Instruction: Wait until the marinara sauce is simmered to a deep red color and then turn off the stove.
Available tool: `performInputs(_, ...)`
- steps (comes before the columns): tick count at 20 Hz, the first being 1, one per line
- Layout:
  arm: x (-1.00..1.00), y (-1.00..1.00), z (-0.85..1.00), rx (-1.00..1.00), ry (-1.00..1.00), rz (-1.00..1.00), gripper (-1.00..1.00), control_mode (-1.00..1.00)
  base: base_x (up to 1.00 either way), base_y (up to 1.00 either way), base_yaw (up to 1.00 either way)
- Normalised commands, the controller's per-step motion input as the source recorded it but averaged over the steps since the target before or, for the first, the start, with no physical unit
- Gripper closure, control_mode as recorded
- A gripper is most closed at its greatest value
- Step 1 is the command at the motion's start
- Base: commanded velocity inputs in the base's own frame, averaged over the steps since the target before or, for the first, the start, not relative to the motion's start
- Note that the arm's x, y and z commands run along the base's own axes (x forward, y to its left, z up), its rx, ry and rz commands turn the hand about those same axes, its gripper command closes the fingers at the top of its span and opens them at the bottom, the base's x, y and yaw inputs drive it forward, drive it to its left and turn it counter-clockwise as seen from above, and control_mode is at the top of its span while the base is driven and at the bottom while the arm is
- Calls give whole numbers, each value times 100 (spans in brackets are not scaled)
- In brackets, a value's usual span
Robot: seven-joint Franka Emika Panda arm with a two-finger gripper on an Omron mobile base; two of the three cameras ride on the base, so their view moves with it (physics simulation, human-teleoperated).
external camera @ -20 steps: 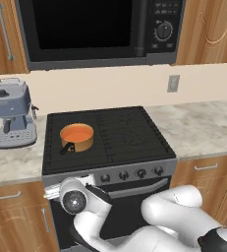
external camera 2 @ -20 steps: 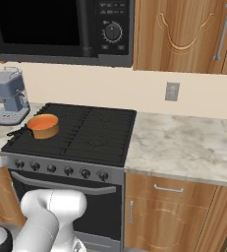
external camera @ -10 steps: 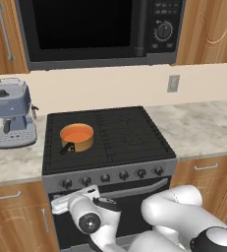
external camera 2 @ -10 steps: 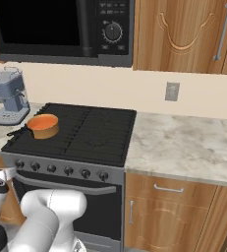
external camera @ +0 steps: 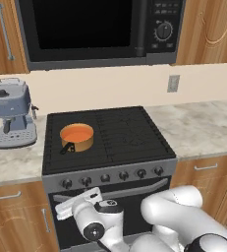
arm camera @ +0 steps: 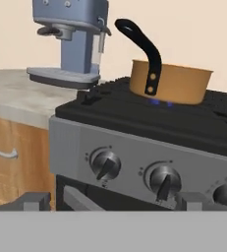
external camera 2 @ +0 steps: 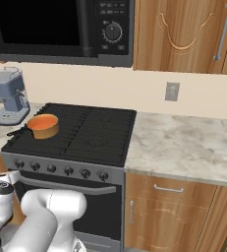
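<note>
stove (arm camera: 134, 147) front (knobs cut off right) | marinara sauce (external camera: 76, 133) orange | pincer (arm camera: 110, 201) released

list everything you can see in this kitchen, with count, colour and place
copper-orange saucepan with dark handle: 1, front left burner, blue flame under it in hand view
orange marinara sauce: 1 pool, inside the saucepan
black grated stove: 1, between the counters
small black knobs: 6, grey front strip
black microwave: 1, above the stove
blue-grey espresso machine: 1, left counter
grey wall outlet: 1, backsplash, right
marble counter: beige, both sides
wooden cabinets: brown, above and below
white arm's gripper: 1, open, before the oven door
</note>
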Motion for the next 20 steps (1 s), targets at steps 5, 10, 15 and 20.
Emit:
performInputs(5, 5, 5, -11, -16, -10, 0, -100, -100, 0, 0, 0)
performInputs(10, 18, 5, 0, -16, -2, 0, -100, -100, 0, 0, 0)
performInputs(15, 10, 0, 0, -14, -8, 0, -100, -100, 0, 0, 0)
performInputs(20, 20, 0, 0, -9, -19, 0, -100, -100, 0, 0, 0)
